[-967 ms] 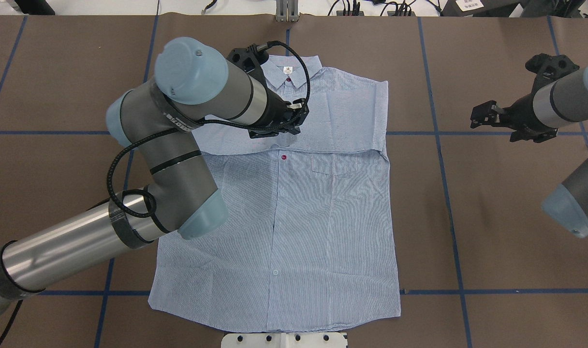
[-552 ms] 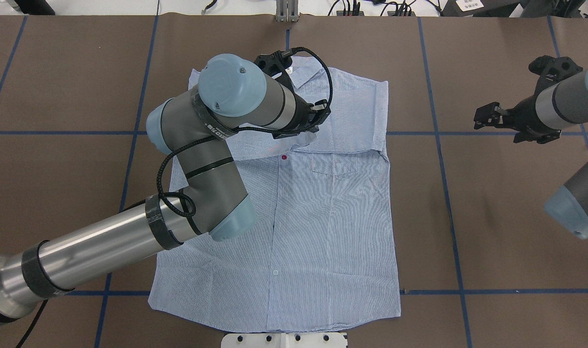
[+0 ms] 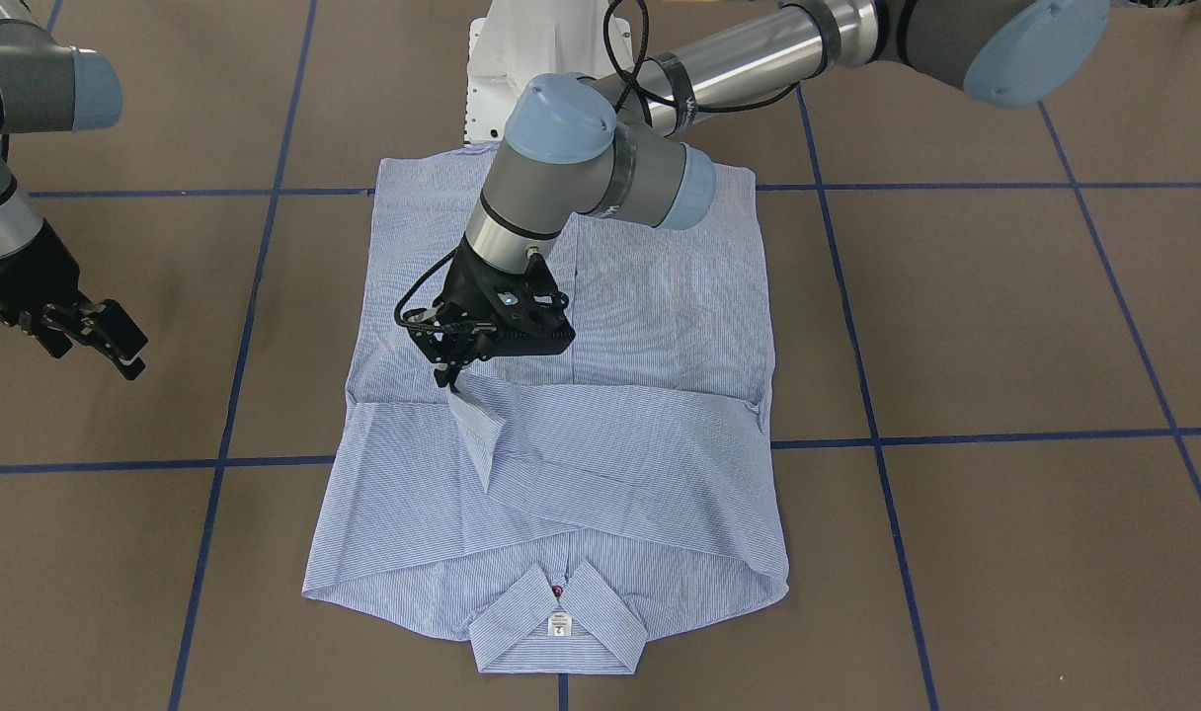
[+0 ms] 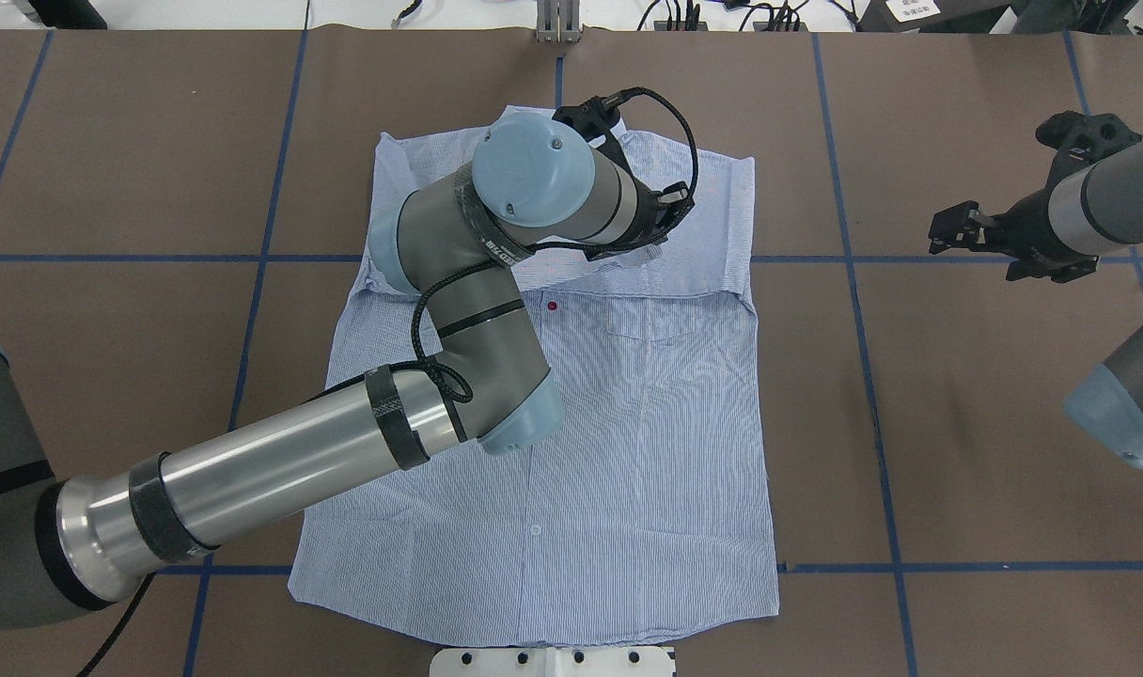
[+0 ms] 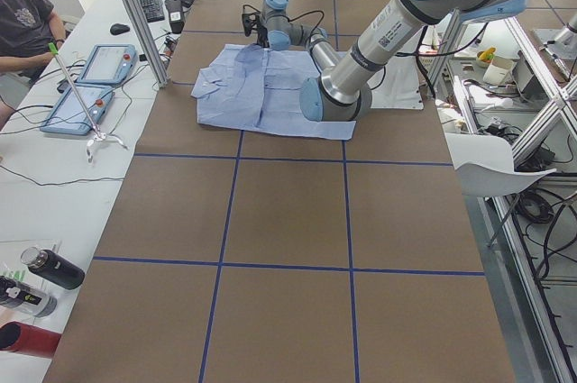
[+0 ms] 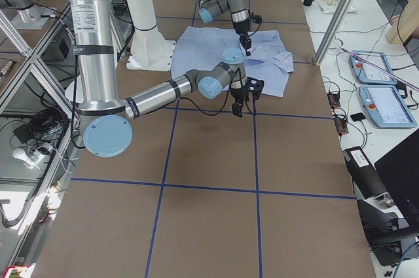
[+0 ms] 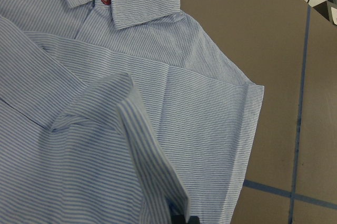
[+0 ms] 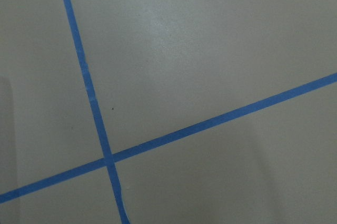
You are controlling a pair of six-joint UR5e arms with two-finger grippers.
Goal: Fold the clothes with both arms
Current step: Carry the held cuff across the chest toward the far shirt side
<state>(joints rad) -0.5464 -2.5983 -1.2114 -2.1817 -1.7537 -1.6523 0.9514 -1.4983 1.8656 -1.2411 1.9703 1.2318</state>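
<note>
In the overhead view, my left gripper point(image 3: 452, 377), pinching the sleeve cuff point(image 3: 477, 425), has travelled from just left of frame centre to right of it, dragging the cuff across the shirt point(image 4: 628, 451). The elbow has followed, uncovering the shirt's upper-left corner. My right gripper point(image 4: 952, 228) has drifted slightly toward the right edge.

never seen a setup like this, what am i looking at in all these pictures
It is a robot at a table: a left arm and a right arm, each ending in a two-finger gripper. One picture looks down from behind the robot, one faces it from across the table, two look along the table from its ends, two come from wrist cameras. A light blue striped shirt lies flat, collar away from the robot. The left gripper pinches a sleeve end, lifted above the shirt. The right gripper hangs open over bare table, holding nothing.
</note>
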